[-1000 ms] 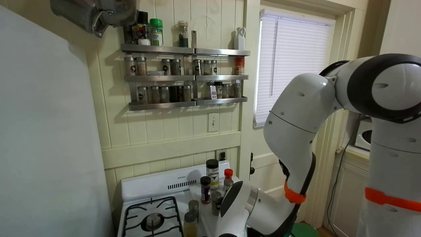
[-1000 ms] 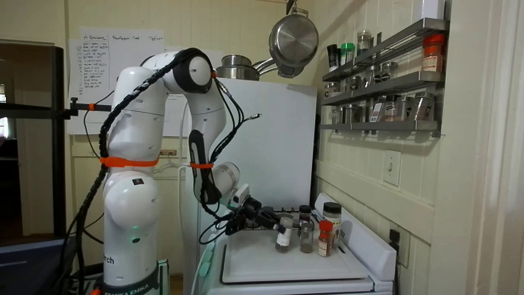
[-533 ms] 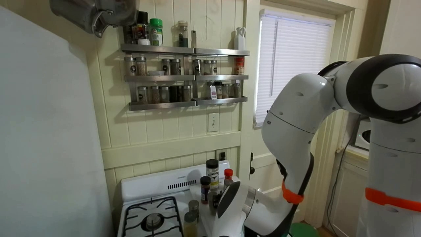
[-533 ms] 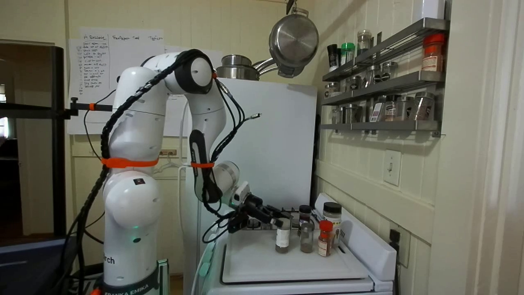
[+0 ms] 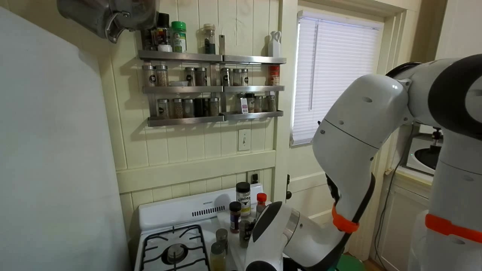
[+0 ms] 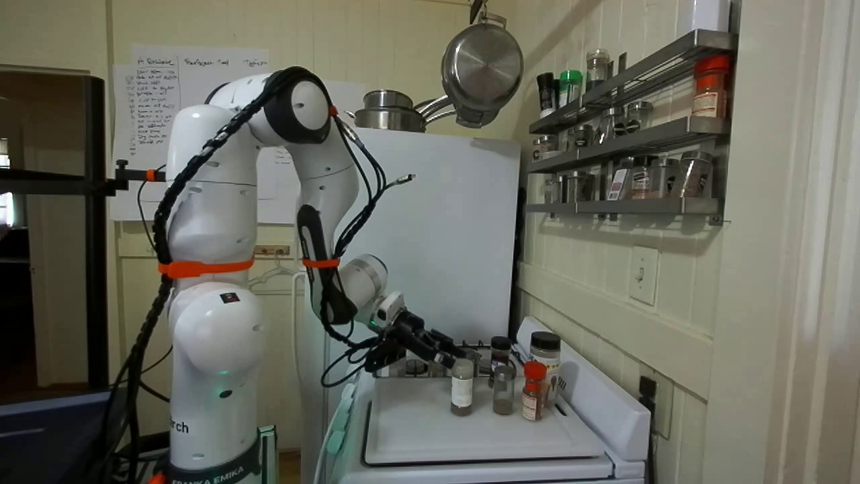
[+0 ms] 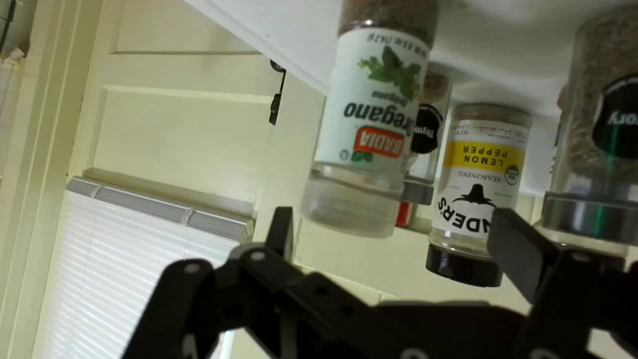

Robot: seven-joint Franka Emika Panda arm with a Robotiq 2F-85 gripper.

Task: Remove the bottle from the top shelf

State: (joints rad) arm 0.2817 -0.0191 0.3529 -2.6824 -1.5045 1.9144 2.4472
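The oregano bottle [image 7: 366,117] stands upright on the stove [image 6: 484,437], long axis vertical, cap up; the inverted wrist view turns that cap downward. Over the stove, near the cap, the gripper [image 7: 396,219] has its fingers spread apart. An exterior view shows at least five bottles [image 6: 503,396] on the stove and, above it, the top shelf [image 6: 645,69] over two lower tiers [image 6: 631,144]. Only the wrist view makes "Oregano" readable.
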